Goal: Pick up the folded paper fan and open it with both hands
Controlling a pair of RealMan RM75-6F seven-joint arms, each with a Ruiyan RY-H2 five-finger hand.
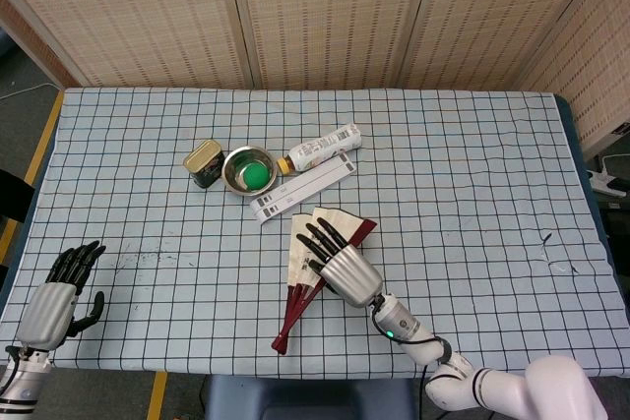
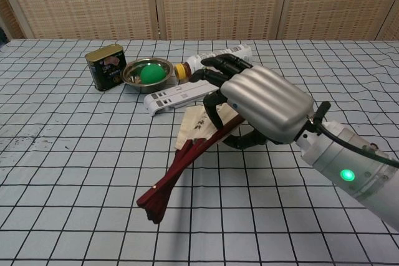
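Note:
The paper fan [image 1: 291,308], with dark red ribs and cream leaves, is partly spread and raised off the checked cloth. My right hand [image 1: 340,261] grips it near the paper end, fingers wrapped over the leaves. In the chest view the right hand [image 2: 259,101] covers most of the paper [image 2: 194,124], and the ribs [image 2: 177,169] slope down to the left, their pivot end hanging low. My left hand [image 1: 54,297] sits far away at the table's front left corner, fingers apart and holding nothing; the chest view does not show it.
Behind the fan lie a long white box [image 1: 303,188], a plastic bottle [image 1: 320,148] on its side, a steel bowl [image 1: 236,184] with a green ball in it, and a small tin [image 1: 203,161]. Woven screens close off the back.

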